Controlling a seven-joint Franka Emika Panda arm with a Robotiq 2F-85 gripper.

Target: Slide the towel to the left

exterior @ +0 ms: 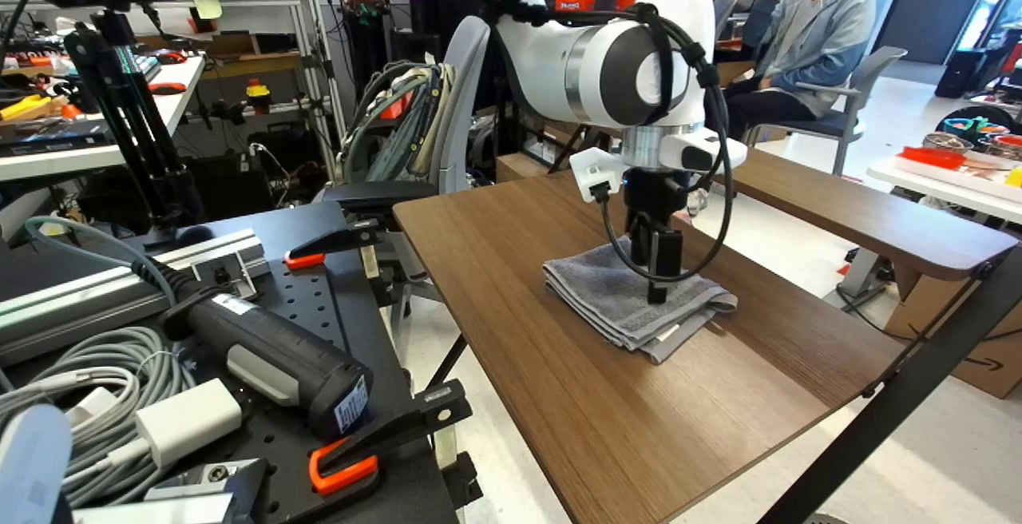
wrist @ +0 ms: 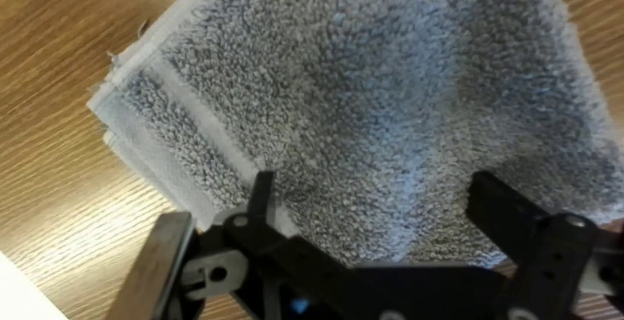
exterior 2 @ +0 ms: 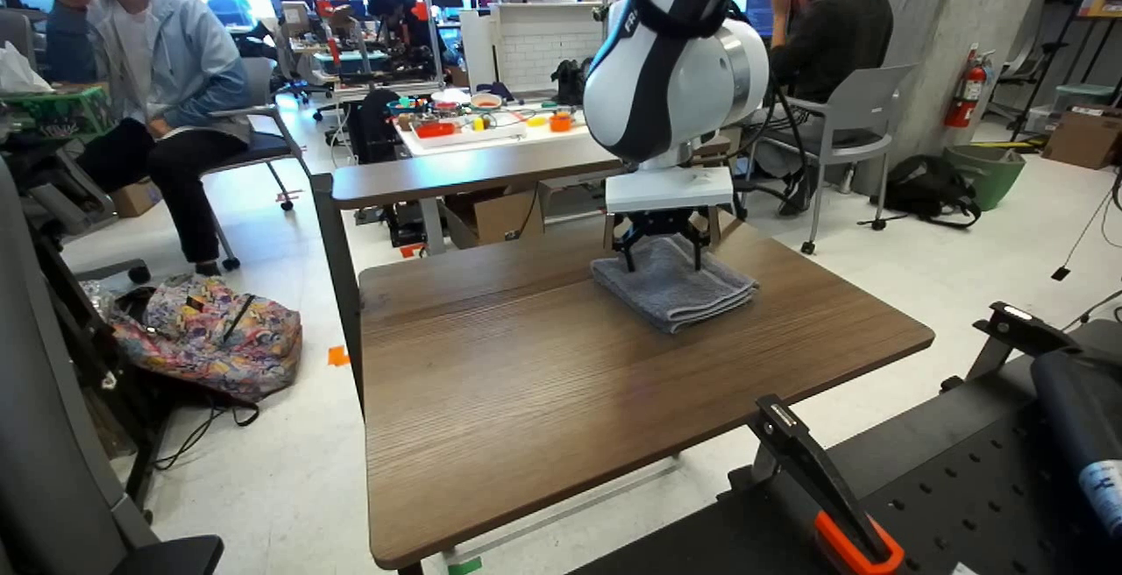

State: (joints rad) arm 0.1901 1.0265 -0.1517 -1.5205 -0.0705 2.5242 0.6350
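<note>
Cardboard box [exterior 2: 504, 217]: beneath the wooden shelf [exterior 2: 438, 173], far side; contents cannot be made out.
Green bin [exterior 2: 989, 173]: on the floor [exterior 2: 964, 268] at far right, just beside a black backpack [exterior 2: 929, 189]; inside hidden by its wall.
Red tray [exterior: 932, 158]: on the white table [exterior: 942, 184], right; too small to read what it holds.
Towel [exterior 2: 692, 299]: grey, folded in layers, lying on the brown tabletop [exterior 2: 491, 400], toward the far right in an exterior view.
Gripper [exterior 2: 663, 267]: points down over the towel in both exterior views, tips at its upper face; contact or slight gap, cannot tell.
Fingers [wrist: 502, 208]: set wide apart in the wrist view, towel pile showing between them.
Tabletop edges: in an exterior view the far edge [exterior 2: 478, 256] runs near the towel; left edge [exterior 2: 372, 426] and near edge [exterior 2: 644, 450] lie well apart from it.
Open room: broad stretch of wood grain from towel to left edge.
Black post [exterior: 901, 396]: slants along the tabletop's right side in an exterior view.
Black bench [exterior: 299, 296]: left of the tabletop in an exterior view, strip of pale floor between; two clamps [exterior: 435, 408] along its facing edge.
</note>
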